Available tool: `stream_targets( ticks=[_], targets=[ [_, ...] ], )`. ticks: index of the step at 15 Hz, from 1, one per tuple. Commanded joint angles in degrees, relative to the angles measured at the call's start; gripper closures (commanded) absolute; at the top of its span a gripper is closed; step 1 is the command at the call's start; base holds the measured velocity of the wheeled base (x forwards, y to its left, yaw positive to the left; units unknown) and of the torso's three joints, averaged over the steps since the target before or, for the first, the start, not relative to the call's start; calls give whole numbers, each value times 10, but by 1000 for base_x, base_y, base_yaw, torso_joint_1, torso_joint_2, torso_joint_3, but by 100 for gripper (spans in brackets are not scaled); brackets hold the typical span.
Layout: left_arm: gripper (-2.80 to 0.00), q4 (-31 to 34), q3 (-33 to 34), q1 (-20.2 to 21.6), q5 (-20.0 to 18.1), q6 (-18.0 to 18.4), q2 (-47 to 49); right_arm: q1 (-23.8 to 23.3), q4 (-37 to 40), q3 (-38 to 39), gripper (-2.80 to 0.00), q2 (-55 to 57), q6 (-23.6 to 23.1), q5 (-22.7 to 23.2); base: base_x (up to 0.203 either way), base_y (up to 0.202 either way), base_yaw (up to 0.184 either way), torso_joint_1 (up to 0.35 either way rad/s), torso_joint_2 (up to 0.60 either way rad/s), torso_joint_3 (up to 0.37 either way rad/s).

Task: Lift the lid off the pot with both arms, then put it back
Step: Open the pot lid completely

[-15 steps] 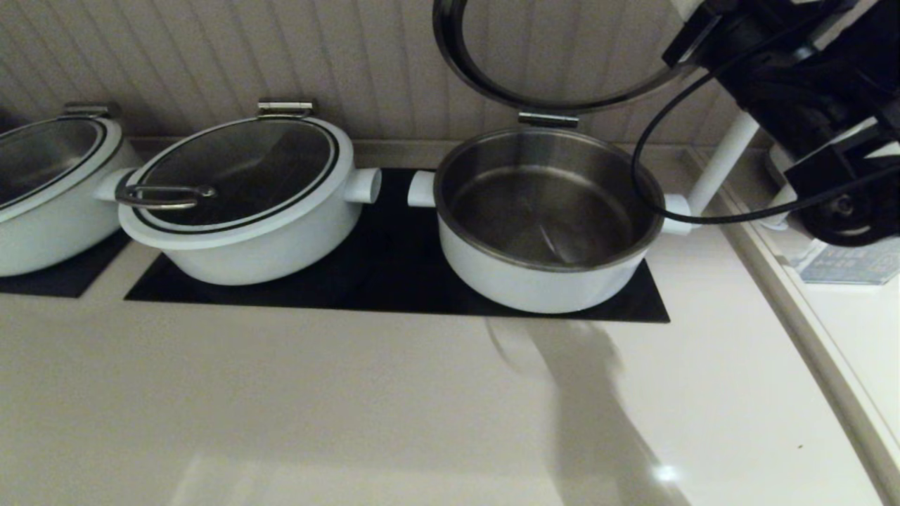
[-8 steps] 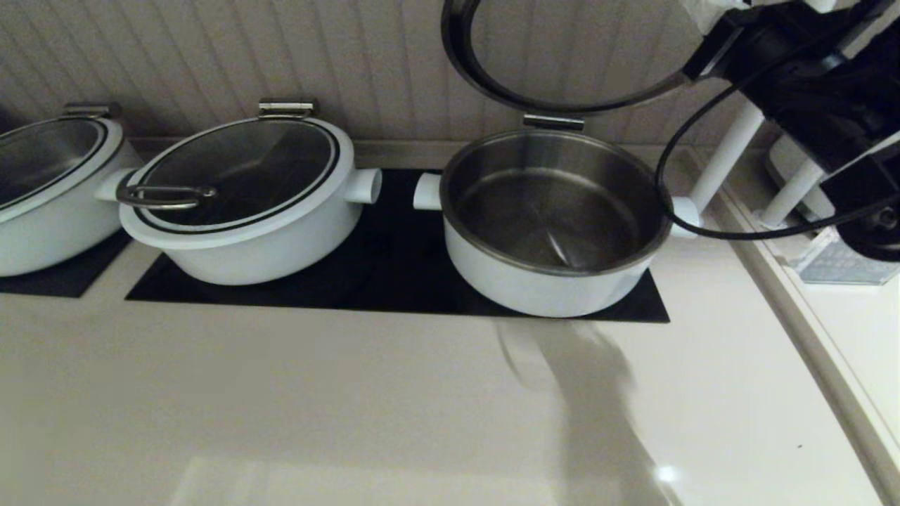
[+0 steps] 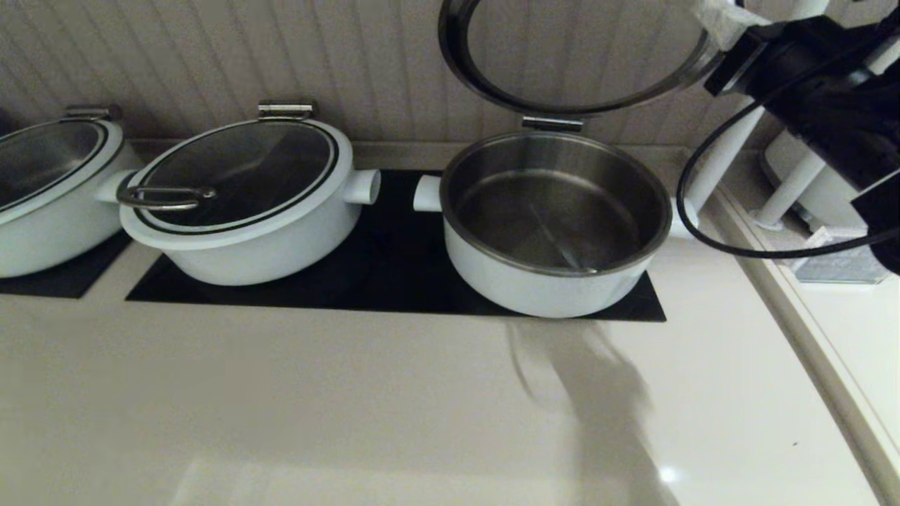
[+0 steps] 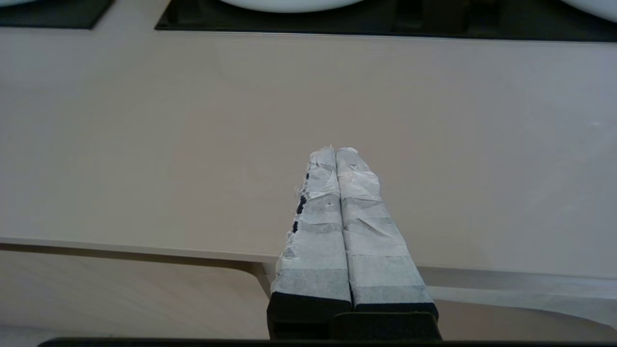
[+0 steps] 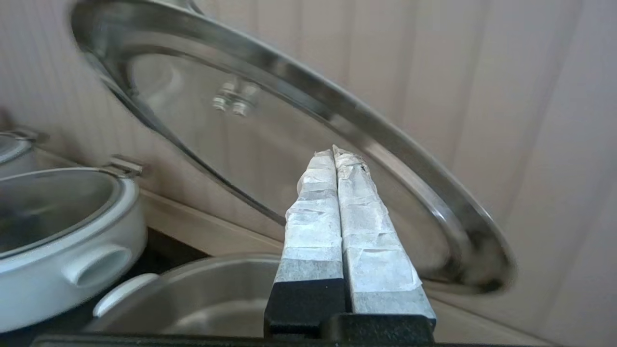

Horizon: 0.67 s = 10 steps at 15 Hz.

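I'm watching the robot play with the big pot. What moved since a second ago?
The right arm's gripper, fingers shut with its tips against the lid, has moved down a little and toward the right. The raised lid tipped a little further open over the pot. Nothing was grabbed or let go. The two covered pots on the left did not move; the left gripper hangs shut above the counter.

Two lidded white pots stand toward the counter's [image 3: 351,407] back edge: one [image 3: 242,204] on a black cooktop panel [image 3: 394,281], its glass lid carrying a wire loop handle [image 3: 165,197] at the rim, another [image 3: 49,190] at the far left on a separate dark panel [image 3: 63,277]. Ribbed wall cladding [image 3: 211,63] runs behind. White posts [image 3: 721,165] rise near the back right corner.
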Motion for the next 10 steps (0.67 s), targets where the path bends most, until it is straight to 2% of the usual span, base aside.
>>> stream_targets(
  ticks=[1,10],
  targets=[
    [0,0,0,0,0,0,0,0,-3,7,0,2,0,2,0,0,0,0,0,0],
    [0,0,0,0,0,0,0,-1,-2,-44,0,26,0,2,0,0,0,0,0,0]
  ],
)
